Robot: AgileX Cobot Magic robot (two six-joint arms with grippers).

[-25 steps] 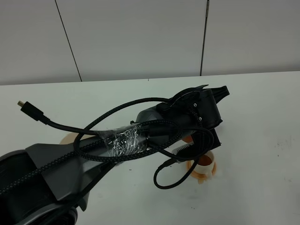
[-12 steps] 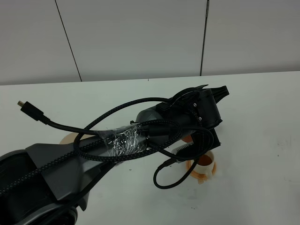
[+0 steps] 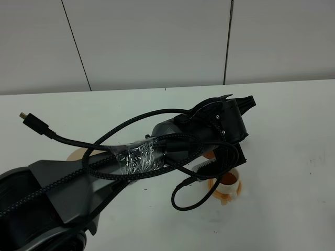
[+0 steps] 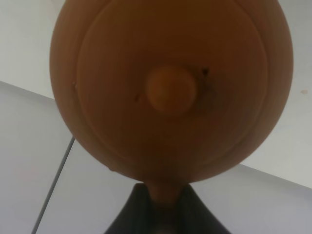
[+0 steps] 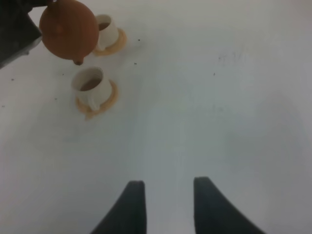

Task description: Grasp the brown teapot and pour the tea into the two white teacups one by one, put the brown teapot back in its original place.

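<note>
From up high, the left arm (image 3: 157,151) covers most things. One white teacup (image 3: 229,180) sits on the white table (image 3: 293,136), and grey wall panels (image 3: 157,42) stand behind.

At the left wrist, the left gripper (image 4: 163,204) squeezes the handle of the brown teapot (image 4: 170,92). If it slips, the pot drops.

At the right wrist, the right gripper (image 5: 165,192) is only partly open and holds nothing. The teapot hangs tipped over that teacup, beside the second teacup (image 5: 107,29). Tea (image 5: 90,84) may spill past, or the lid may fall.
</note>
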